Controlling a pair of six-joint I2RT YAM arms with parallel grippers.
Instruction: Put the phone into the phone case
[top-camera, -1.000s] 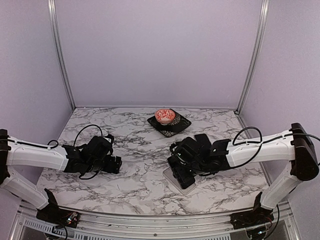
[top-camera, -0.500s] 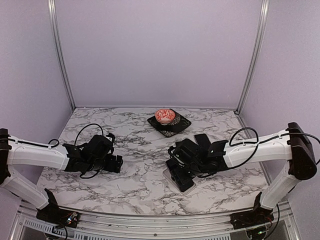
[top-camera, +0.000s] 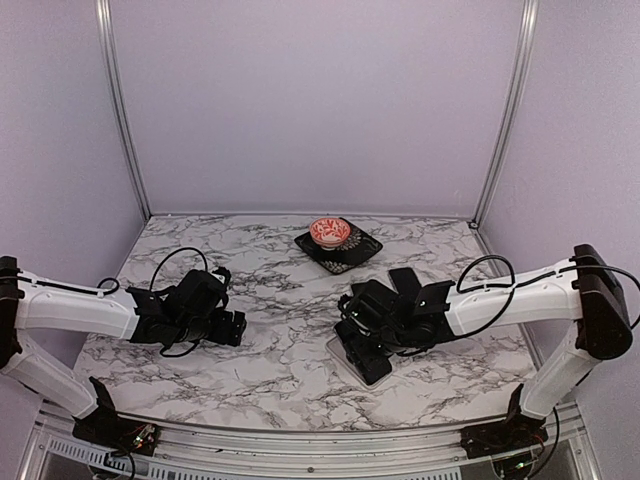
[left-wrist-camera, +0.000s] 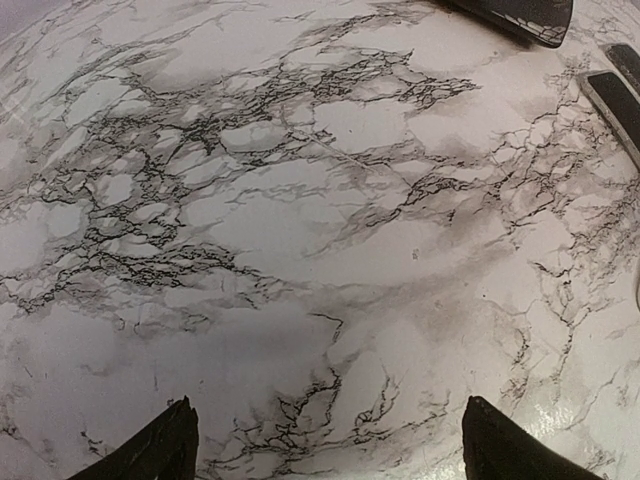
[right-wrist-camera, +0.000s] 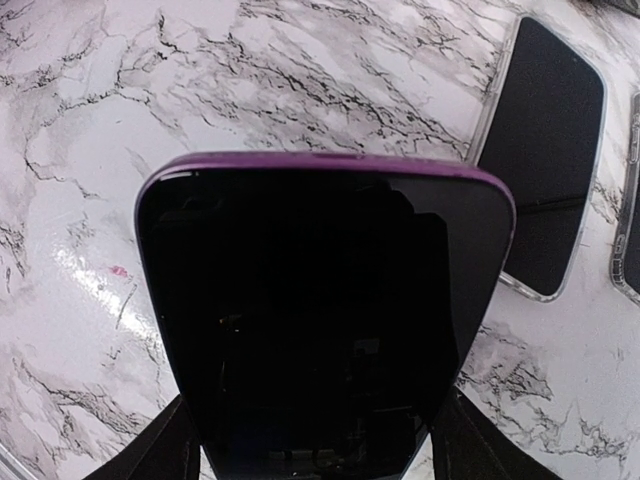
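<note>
My right gripper (right-wrist-camera: 315, 440) is shut on the phone (right-wrist-camera: 320, 300), which has a black screen and a purple rim and fills the middle of the right wrist view. In the top view the phone (top-camera: 368, 362) hangs low over the table, partly over the pale clear phone case (top-camera: 338, 352). In the right wrist view another phone with a clear rim (right-wrist-camera: 545, 160) lies flat beyond the held phone at the upper right, its screen black. My left gripper (left-wrist-camera: 330, 450) is open and empty over bare marble, left of centre in the top view (top-camera: 232, 328).
A black square plate (top-camera: 350, 253) carrying a small red-patterned bowl (top-camera: 330, 232) sits at the back centre. A second clear-rimmed object (right-wrist-camera: 630, 200) lies at the right edge of the right wrist view. Metal frame posts and purple walls enclose the marble table (top-camera: 270, 370).
My right gripper has lowered the phone slightly. The left arm has barely moved.
</note>
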